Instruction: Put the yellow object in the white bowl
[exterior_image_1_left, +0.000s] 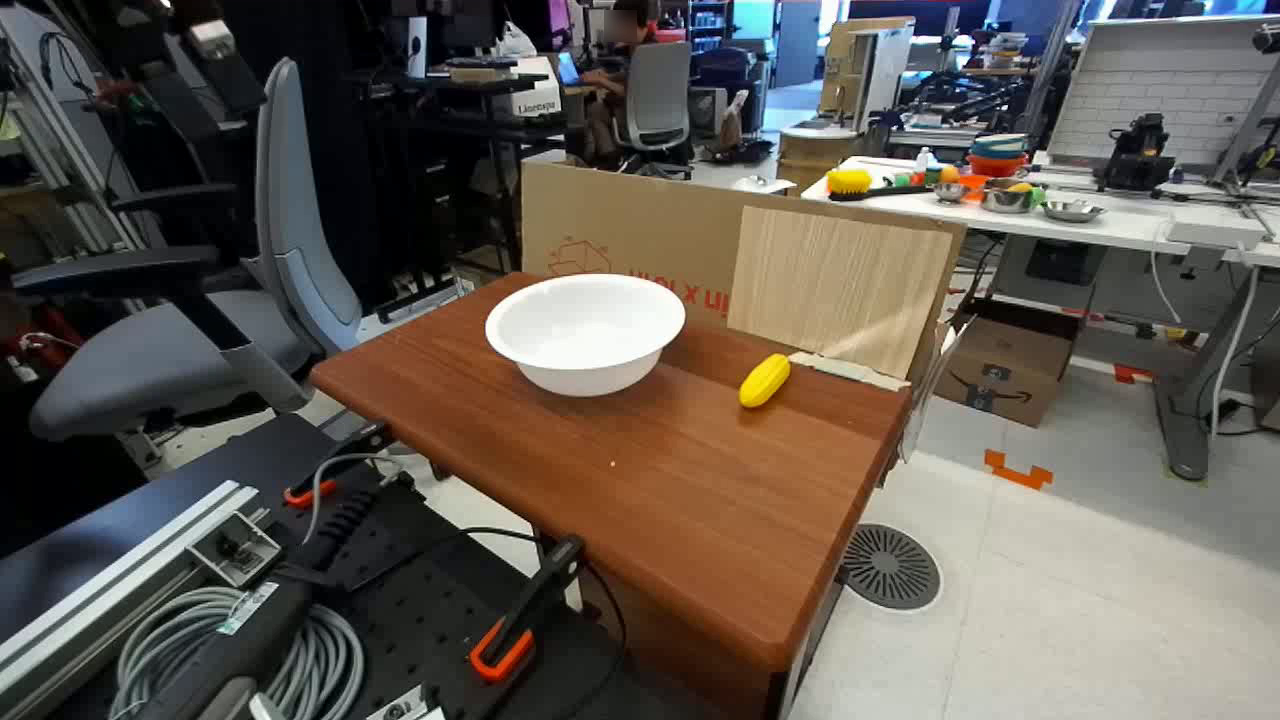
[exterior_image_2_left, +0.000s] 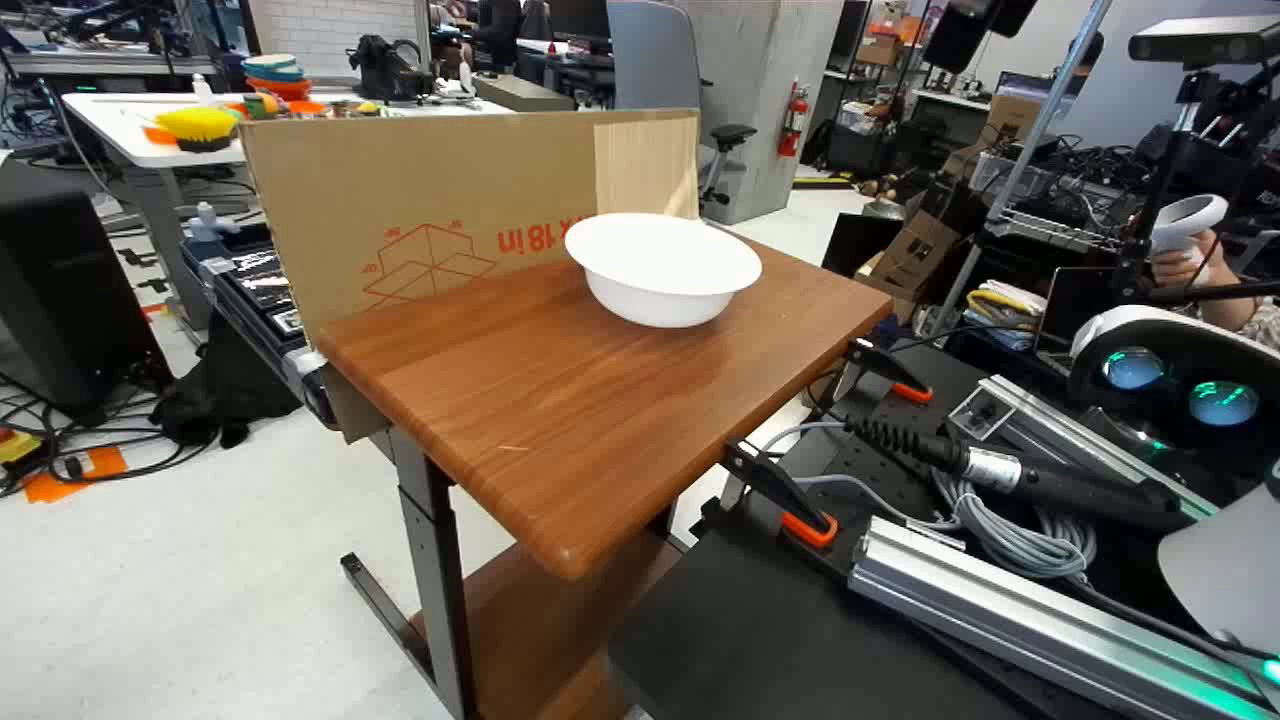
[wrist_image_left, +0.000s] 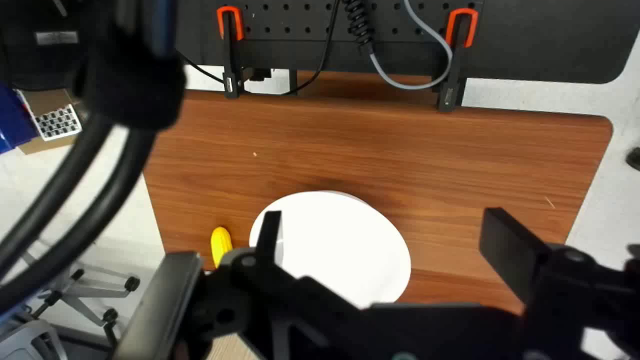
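The yellow object (exterior_image_1_left: 765, 381) is small, oblong and smooth. It lies on the brown wooden table beside the white bowl (exterior_image_1_left: 588, 378), near the table's back edge. The bowl is wide and round and stands upright; it also shows in an exterior view (exterior_image_2_left: 662, 295), where the yellow object is out of sight. In the wrist view the yellow object (wrist_image_left: 220, 244) is left of the bowl (wrist_image_left: 345, 240), partly covered by gripper parts. My gripper (wrist_image_left: 384, 212) is open with nothing between its fingers, above the table; its left finger overlaps the bowl in the picture. An exterior view shows the gripper.
A cardboard panel (exterior_image_1_left: 640, 215) stands along the back edge of the table (exterior_image_1_left: 640, 490), with a light wooden board (exterior_image_1_left: 840, 285) against it. Two black and orange clamps (wrist_image_left: 231, 50) (wrist_image_left: 456, 60) hold the table's front edge to a black perforated bench carrying cables (exterior_image_1_left: 300, 650).
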